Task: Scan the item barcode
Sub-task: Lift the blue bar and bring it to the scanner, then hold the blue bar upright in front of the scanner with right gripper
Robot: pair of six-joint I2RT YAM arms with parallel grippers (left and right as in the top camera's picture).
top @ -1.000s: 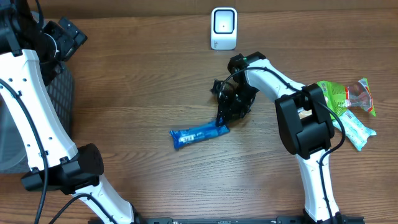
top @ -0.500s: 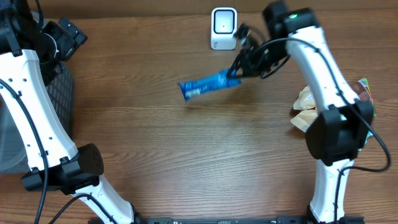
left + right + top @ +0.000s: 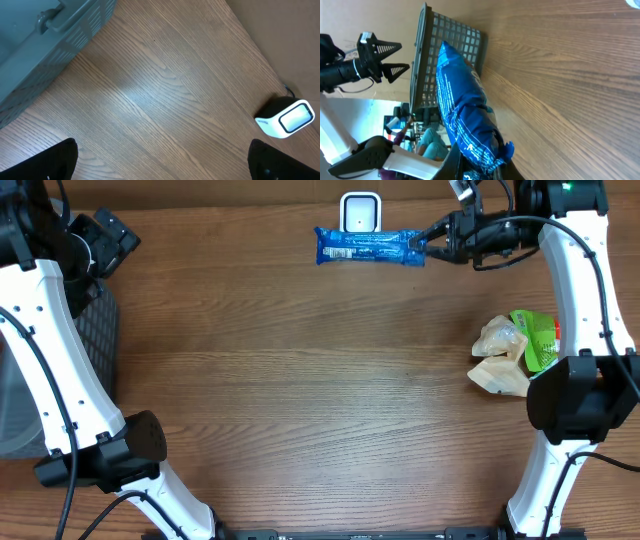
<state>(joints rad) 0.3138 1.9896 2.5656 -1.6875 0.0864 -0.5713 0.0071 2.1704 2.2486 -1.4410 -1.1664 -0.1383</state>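
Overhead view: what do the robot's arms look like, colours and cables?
The left arm and right arm have white rounded links, bulky black joints and thin black cables running along them. The left hand and right hand are black.

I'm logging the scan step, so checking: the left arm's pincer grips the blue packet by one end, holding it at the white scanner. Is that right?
Not quite: it is the right pincer that grips the blue packet by one end, holding it at the white scanner, as the overhead view shows. The rest holds.
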